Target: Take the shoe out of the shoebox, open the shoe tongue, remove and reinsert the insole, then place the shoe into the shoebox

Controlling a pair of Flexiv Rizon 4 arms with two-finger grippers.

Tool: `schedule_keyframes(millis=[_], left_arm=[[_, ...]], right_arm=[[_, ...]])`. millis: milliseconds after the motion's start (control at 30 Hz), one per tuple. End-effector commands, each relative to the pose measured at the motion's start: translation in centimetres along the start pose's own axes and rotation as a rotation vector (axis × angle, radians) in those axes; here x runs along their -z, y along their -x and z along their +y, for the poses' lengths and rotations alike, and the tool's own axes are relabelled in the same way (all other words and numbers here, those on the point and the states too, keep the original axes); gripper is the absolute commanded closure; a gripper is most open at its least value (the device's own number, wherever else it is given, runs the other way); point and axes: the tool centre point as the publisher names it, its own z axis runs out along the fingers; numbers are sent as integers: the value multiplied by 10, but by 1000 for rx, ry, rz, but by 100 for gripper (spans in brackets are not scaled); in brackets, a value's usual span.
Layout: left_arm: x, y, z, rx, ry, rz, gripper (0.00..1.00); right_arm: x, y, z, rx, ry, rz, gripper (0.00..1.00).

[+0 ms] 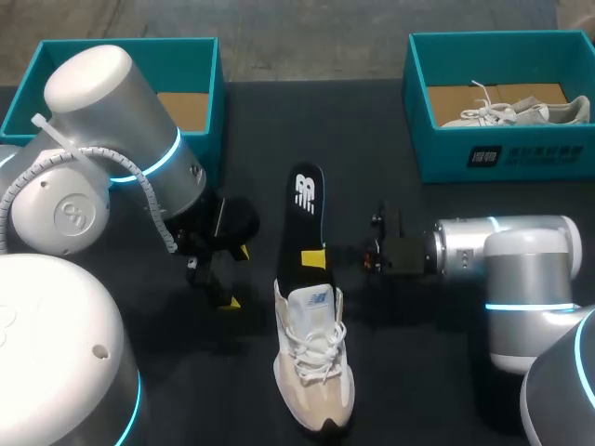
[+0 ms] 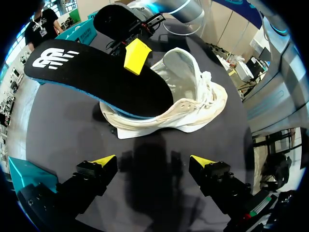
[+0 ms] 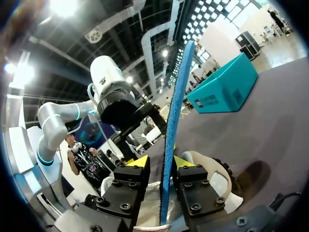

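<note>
Your left tool [image 1: 232, 276] hangs low over the black worktop [image 1: 409, 390]. Its fingers are spread wide and hold nothing. Behind that arm sits a teal cardboard shoebox on the left [image 1: 200, 102].

Next comes the white and beige lace-up shoe [image 1: 314, 367]. It is out of any box and rests on the worktop in the middle, just beside the left tool. A long black foam insole with a white mark on top [image 1: 304, 209] has one end down inside the shoe. The other end sticks out and points away from you.

Your right tool [image 1: 321, 258] comes in from the right and is part open around the insole, one finger on each flat side, close to the shoe's opening.

Far right is a second teal cardboard shoebox [image 1: 446, 153] with another white shoe [image 1: 507, 113] inside.

Here is what could go wrong, I think:
- Nothing holds the shoe down. If you pull or push the insole, the shoe may slide, tip or lift with it.
- The insole is soft. Push too fast and it may bend or fold, or catch on the tongue.
- The grip will be on a thin part, so the insole may slip out.
</note>
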Motion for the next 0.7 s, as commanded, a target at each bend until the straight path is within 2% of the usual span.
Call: schedule_keyframes(millis=[33,233,467,567,600,700], left_arm=[[-1,0,0,0,1,0,0],[-1,0,0,0,1,0,0],[-1,0,0,0,1,0,0],[-1,0,0,0,1,0,0],[-1,0,0,0,1,0,0],[-1,0,0,0,1,0,0]], right_arm=[[-7,1,-1,0,1,-2,71],[-9,0,1,-1,1,-11,71],[-13,-1,7,5,1,-30,76],[-15,-1,8,8,-2,-31,85],[-15,-1,8,8,-3,-31,98],[-16,0,8,1,-7,-34,100]])
